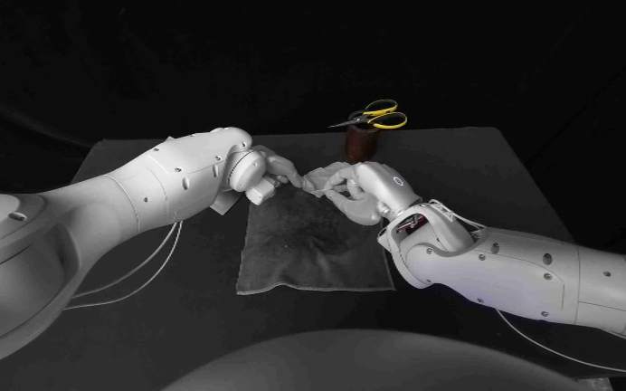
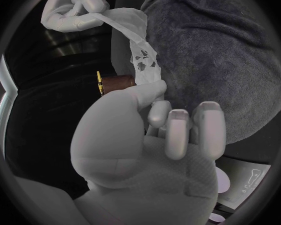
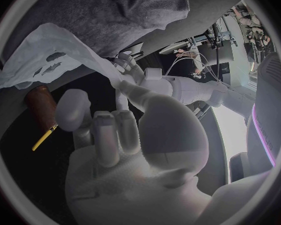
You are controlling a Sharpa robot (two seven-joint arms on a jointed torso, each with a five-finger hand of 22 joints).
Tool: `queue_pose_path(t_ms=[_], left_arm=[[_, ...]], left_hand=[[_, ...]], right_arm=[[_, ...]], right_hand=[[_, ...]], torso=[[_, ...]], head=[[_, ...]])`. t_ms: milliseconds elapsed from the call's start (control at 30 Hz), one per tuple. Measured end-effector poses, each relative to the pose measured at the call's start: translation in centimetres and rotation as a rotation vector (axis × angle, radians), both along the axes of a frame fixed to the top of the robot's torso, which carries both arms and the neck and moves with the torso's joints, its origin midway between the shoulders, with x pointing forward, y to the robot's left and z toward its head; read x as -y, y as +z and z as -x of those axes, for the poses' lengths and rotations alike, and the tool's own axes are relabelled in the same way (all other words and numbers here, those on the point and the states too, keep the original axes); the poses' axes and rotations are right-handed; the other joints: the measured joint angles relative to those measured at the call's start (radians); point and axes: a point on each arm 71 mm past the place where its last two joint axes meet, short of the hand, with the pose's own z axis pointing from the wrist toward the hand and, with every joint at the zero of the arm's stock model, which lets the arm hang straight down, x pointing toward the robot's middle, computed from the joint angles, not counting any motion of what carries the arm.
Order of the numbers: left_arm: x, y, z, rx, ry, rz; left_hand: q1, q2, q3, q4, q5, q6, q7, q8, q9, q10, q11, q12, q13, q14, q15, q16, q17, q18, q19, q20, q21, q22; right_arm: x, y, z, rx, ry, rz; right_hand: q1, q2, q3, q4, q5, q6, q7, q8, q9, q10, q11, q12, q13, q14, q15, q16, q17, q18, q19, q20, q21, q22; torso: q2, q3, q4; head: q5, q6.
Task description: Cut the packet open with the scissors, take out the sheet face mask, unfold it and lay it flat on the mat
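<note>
The white sheet mask (image 2: 139, 52) hangs partly unfolded between my two hands, its cut-out holes showing, just above the far edge of the grey mat (image 1: 313, 251). My left hand (image 1: 274, 174) pinches one end of it between thumb and fingers (image 2: 154, 92). The other end is gripped by my right hand (image 1: 346, 187) (image 2: 75, 7), which appears across from my left hand. In the right wrist view the mask (image 3: 47, 60) spreads out past my right hand (image 3: 128, 150) toward the left of the picture. The yellow-handled scissors (image 1: 375, 116) stand in a brown holder (image 1: 359, 145) behind both hands.
A flat white printed piece (image 2: 247, 181), possibly the packet, lies on the black table (image 1: 130, 160) beside the mat under my left arm. The holder stands close behind my right hand. The mat (image 2: 215, 50) lies wrinkled at the table's middle.
</note>
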Motion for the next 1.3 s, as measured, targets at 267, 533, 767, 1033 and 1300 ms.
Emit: queue_pose_path(t_ms=[267, 533, 767, 1033, 1300], left_arm=[[-0.17, -0.11, 0.13, -0.030, 0.003, 0.018], [-0.05, -0.26, 0.39, -0.069, -0.028, 0.021], [-0.13, -0.36, 0.58, -0.094, -0.056, 0.017], [-0.41, -0.47, 0.70, -0.110, -0.083, 0.003], [-0.94, -0.56, 0.67, -0.111, -0.100, -0.021]], left_hand=[[-0.081, 0.004, -0.017, 0.038, -0.005, -0.040, -0.007, -0.007, 0.070, -0.030, 0.001, -0.025, -0.044, -0.001, 0.000, -0.001, 0.000, 0.000, 0.000, 0.000, 0.000, 0.000], [-0.217, -0.004, -0.085, 0.168, -0.010, -0.047, -0.003, -0.061, 0.129, -0.049, 0.013, -0.030, -0.053, -0.001, 0.000, -0.001, 0.000, 0.000, 0.000, 0.000, 0.000, 0.000], [-0.294, -0.037, -0.218, 0.286, -0.010, -0.041, 0.002, -0.086, 0.119, -0.052, 0.016, -0.031, -0.049, 0.003, 0.004, -0.001, 0.000, 0.000, 0.000, 0.000, 0.000, 0.000], [-0.293, -0.036, -0.255, 0.313, -0.010, -0.041, 0.002, -0.094, 0.115, -0.060, 0.016, -0.031, -0.049, 0.003, 0.004, -0.002, 0.000, 0.000, 0.000, 0.000, -0.004, 0.001], [-0.285, -0.027, -0.283, 0.327, -0.010, -0.041, 0.002, -0.100, 0.113, -0.060, 0.016, -0.031, -0.051, 0.003, 0.004, -0.002, 0.000, 0.000, 0.000, 0.000, -0.004, 0.001]], right_arm=[[0.01, 0.00, -0.01, 0.000, 0.000, 0.000], [0.01, 0.00, -0.01, 0.000, 0.000, 0.000], [0.00, 0.02, 0.01, 0.001, 0.000, -0.001], [0.00, 0.05, 0.04, 0.001, 0.001, -0.002], [0.00, 0.32, 0.16, 0.008, 0.002, -0.011]], right_hand=[[0.000, 0.000, 0.003, -0.003, -0.001, 0.002, 0.002, 0.000, 0.000, 0.000, 0.000, -0.002, 0.000, 0.000, 0.000, -0.001, 0.001, 0.000, 0.000, 0.000, 0.000, 0.000], [0.000, 0.000, 0.003, -0.003, -0.002, 0.002, 0.002, 0.000, 0.000, 0.000, 0.000, -0.002, 0.001, -0.002, 0.002, -0.002, 0.001, 0.000, 0.000, 0.000, 0.000, -0.001], [0.000, 0.000, 0.002, -0.004, -0.003, 0.002, 0.002, 0.000, 0.000, 0.000, 0.000, -0.002, 0.001, -0.002, 0.002, -0.002, 0.000, 0.000, 0.000, 0.000, 0.000, -0.001], [0.000, 0.000, 0.006, 0.000, 0.000, 0.002, 0.002, 0.000, 0.000, 0.000, 0.000, -0.002, 0.000, -0.003, 0.003, -0.003, 0.000, 0.000, 0.000, 0.000, -0.001, 0.000], [-0.002, -0.002, 0.006, 0.000, 0.000, 0.002, 0.002, 0.000, 0.000, 0.000, 0.000, -0.002, 0.000, -0.001, 0.001, 0.000, 0.000, 0.000, 0.000, 0.000, -0.001, 0.000]], torso=[[0.000, 0.0007, 0.0003], [0.000, 0.0002, 0.0007], [0.000, -0.0003, 0.0014], [0.000, -0.0005, 0.0012], [0.000, -0.0007, 0.0011]], head=[[-0.003, 0.000], [-0.002, 0.000], [0.000, 0.000], [0.001, 0.000], [0.001, 0.000]])
